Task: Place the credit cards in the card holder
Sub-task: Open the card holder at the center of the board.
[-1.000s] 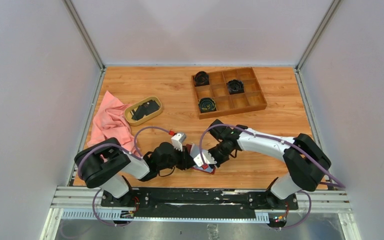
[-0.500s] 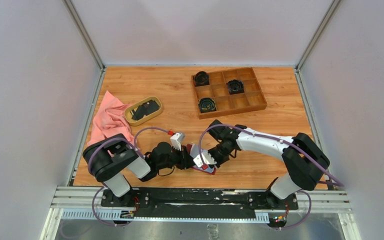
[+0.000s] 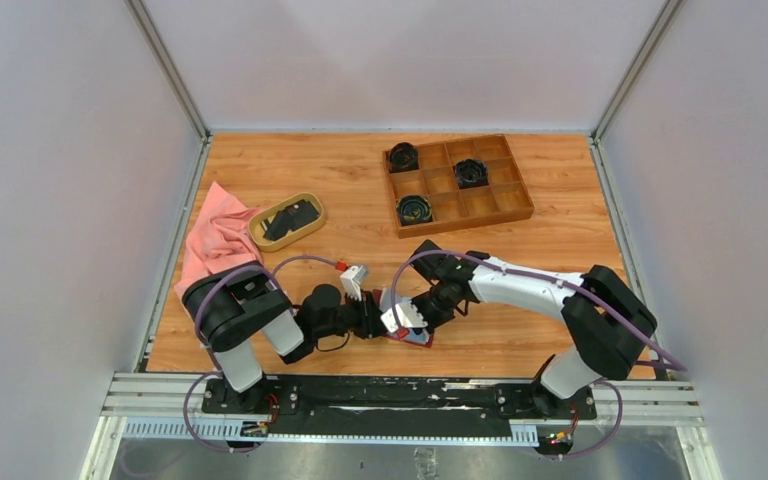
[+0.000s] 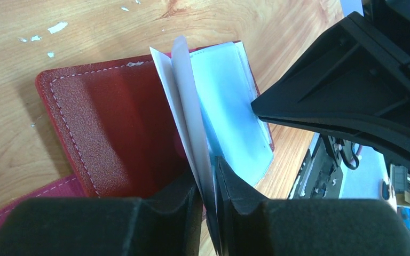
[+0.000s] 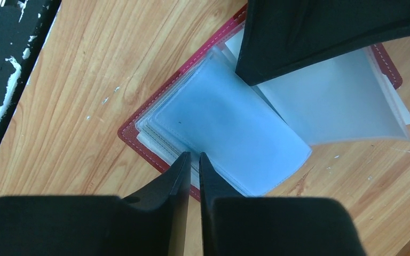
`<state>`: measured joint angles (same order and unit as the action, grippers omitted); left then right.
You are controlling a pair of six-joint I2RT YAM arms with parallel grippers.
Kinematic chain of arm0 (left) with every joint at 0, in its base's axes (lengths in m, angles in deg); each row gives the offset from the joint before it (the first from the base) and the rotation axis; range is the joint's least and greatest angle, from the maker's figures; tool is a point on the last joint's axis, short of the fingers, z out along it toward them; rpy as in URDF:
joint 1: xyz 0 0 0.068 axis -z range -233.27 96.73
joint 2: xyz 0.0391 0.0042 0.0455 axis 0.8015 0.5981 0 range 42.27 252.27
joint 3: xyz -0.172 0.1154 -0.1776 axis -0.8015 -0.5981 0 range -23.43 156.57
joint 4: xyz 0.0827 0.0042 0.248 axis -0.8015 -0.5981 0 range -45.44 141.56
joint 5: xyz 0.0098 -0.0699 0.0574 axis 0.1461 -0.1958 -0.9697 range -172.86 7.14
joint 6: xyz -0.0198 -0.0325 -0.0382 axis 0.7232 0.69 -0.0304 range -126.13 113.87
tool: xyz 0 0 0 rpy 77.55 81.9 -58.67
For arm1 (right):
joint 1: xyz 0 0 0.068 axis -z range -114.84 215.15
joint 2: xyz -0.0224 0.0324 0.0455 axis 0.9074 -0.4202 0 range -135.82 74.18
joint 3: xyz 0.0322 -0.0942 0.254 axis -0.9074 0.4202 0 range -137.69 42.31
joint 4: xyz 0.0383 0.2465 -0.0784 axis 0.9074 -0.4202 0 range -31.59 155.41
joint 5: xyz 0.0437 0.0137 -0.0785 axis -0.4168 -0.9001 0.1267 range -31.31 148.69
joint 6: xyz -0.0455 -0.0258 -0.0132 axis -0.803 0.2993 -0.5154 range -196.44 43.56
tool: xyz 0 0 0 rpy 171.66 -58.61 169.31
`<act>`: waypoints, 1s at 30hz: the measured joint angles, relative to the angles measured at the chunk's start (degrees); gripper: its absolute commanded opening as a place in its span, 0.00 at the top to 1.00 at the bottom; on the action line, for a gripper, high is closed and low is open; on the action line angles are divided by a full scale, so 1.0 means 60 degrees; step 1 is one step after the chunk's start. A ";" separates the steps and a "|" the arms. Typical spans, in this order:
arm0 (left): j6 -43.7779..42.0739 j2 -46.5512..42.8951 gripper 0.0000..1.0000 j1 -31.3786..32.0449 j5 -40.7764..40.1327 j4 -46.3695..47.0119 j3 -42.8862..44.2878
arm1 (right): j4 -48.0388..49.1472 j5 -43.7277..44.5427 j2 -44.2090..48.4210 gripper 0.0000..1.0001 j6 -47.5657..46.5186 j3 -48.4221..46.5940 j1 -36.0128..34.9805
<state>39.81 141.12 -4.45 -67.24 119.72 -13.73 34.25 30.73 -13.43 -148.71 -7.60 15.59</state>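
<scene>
The dark red card holder [image 3: 415,339] lies open on the table near the front edge, between my two grippers. In the left wrist view its red cover [image 4: 112,122] lies flat and pale clear pockets [image 4: 227,101] stand up from it. My left gripper [image 4: 208,184] is shut on a few of these pocket leaves and holds them upright. My right gripper [image 5: 192,158] has its jaws almost together, with nothing seen between them, its tips over the wallet's edge [image 5: 139,140] beside the bluish pockets [image 5: 224,122]. Dark credit cards [image 3: 290,217] lie in the oval tan dish [image 3: 260,235].
A wooden compartment box [image 3: 500,205] holding three black coiled items stands at the back right. A pink cloth [image 3: 215,245] lies at the left, beside the dish. The two grippers [image 3: 375,318] [image 3: 400,320] are close together over the wallet.
The left arm's elbow has swung right and up. Both grippers have shifted slightly left and back over the wallet. The wallet stays in place.
</scene>
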 measured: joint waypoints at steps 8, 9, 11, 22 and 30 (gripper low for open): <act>0.0321 0.0594 0.61 -0.0106 0.0339 0.1231 -0.0208 | 0.0055 0.0164 -0.0204 0.91 0.0703 -0.0215 -0.0120; 0.0346 0.0645 0.59 -0.0117 0.0368 0.1366 -0.0237 | 0.0084 0.0164 -0.0219 0.91 0.0816 -0.0226 -0.0120; 0.0437 0.0758 0.55 -0.0142 0.0419 0.1690 -0.0335 | 0.0160 0.0160 -0.0262 0.91 0.0984 -0.0255 -0.0120; 0.0718 0.1035 0.02 -0.0361 0.0710 0.3279 -0.0936 | 0.0583 -0.0124 -0.0703 0.92 0.1920 -0.0608 -0.0080; 0.0994 0.0153 0.00 -0.0382 0.0583 0.3144 -0.1246 | 0.0798 -0.0346 -0.0823 0.92 0.2204 -0.0670 0.0004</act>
<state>45.77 142.04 -6.75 -63.75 138.58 -21.21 39.04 28.65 -18.37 -135.49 -11.62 15.62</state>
